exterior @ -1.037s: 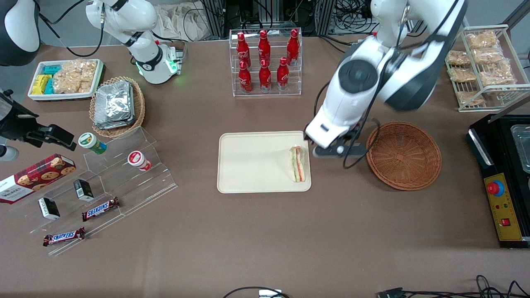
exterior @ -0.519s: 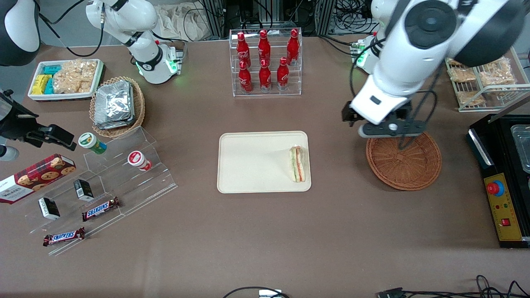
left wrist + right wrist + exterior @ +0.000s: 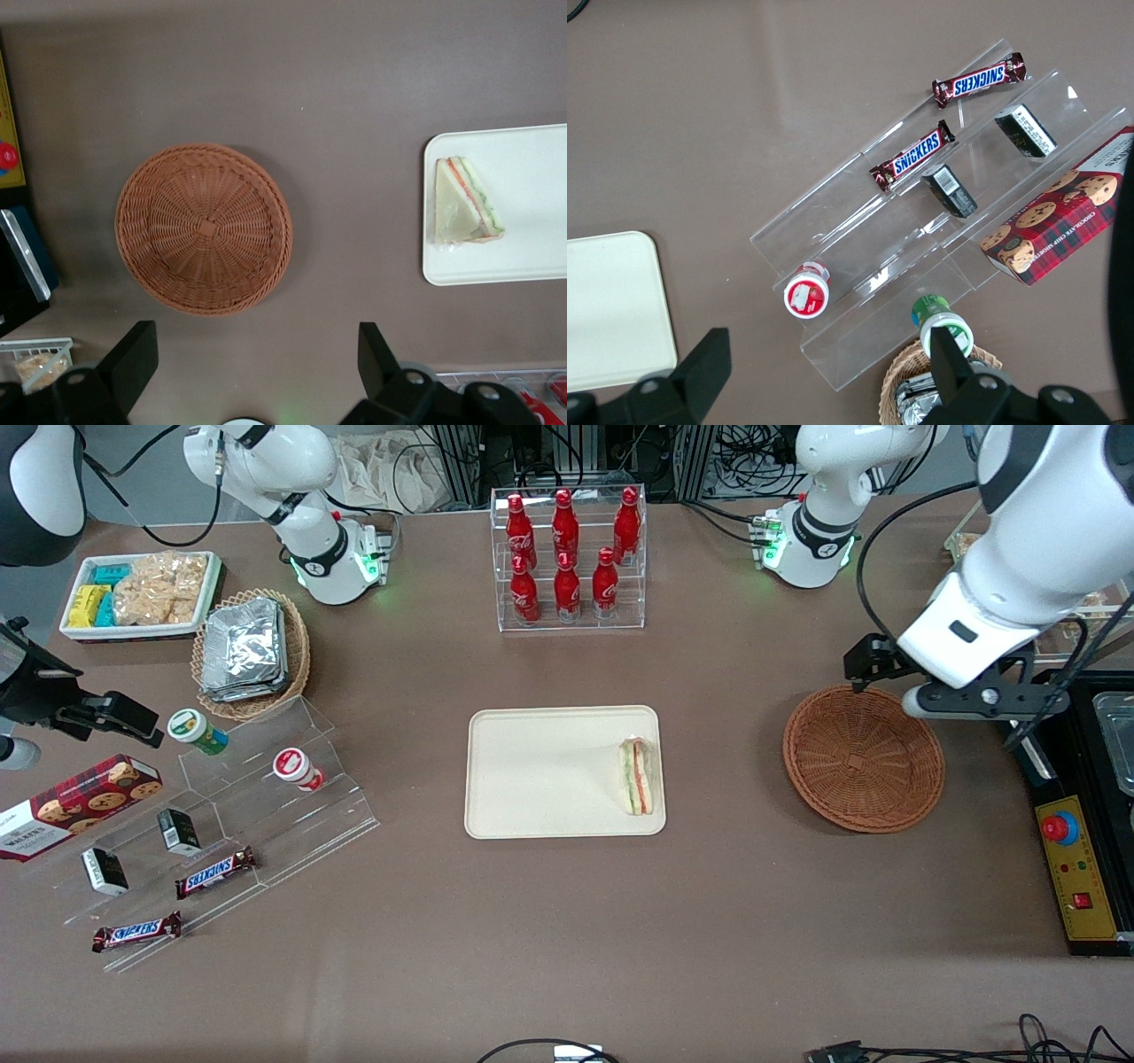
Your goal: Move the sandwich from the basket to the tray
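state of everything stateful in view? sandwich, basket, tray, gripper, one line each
sandwich: lying on the tray, at the edge nearest the basket, wrap intact
basket: upright on the table, nothing in it
tray: flat on the table, holds only the sandwich
gripper: open, holding nothing, raised above the table beside the basket, toward the working arm's end

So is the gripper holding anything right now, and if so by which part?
Nothing is held. The gripper is open and empty, up above the table beside the basket. The sandwich lies on the tray, apart from the gripper.
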Robot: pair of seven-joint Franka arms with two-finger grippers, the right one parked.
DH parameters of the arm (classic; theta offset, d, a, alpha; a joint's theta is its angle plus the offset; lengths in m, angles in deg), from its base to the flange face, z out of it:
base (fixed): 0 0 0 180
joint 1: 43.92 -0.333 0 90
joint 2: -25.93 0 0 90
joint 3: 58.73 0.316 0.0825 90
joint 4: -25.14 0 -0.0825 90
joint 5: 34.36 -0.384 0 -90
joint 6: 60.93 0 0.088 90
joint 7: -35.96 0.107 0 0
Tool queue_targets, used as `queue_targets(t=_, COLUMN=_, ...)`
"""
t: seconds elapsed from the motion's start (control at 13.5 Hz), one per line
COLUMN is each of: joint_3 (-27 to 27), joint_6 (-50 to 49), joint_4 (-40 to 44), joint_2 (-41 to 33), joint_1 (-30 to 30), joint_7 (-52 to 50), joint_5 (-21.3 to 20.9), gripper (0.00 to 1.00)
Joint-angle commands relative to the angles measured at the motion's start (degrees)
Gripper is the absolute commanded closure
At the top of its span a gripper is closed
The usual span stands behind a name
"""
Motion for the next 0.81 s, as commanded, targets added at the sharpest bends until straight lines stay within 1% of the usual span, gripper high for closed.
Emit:
queue_targets(t=0.0, joint_3=18.1, joint_6=1.8, joint_4=-5.96, joint_2=-5.25, joint_1=13.06, joint_7=5.54, joint_5=3.25, gripper=0.0)
queue_targets(t=0.07, joint_3=20.94, joint_6=2.77, joint_4=-7.71, joint_2=-6.56, joint_1=13.88, joint_7=6.61, joint_5=3.17, gripper=0.0)
queue_targets(t=0.22, joint_3=22.1, joint_6=3.39, joint_4=-10.1, joint_2=-8.67, joint_1=13.89, joint_7=6.89, joint_5=1.77, gripper=0.0)
queue_targets(t=0.37, joint_3=23.77, joint_6=3.13, joint_4=-10.2, joint_2=-9.3, joint_1=13.89, joint_7=8.19, joint_5=1.06, gripper=0.0)
queue_targets(t=0.52, joint_3=24.21, joint_6=2.25, joint_4=-9.05, joint_2=-8.69, joint_1=13.8, joint_7=8.82, joint_5=0.53, gripper=0.0)
queue_targets(t=0.74, joint_3=24.22, joint_6=2.25, joint_4=-7.13, joint_2=-7.63, joint_1=15.81, joint_7=6.72, joint_5=-2.28, gripper=0.0)
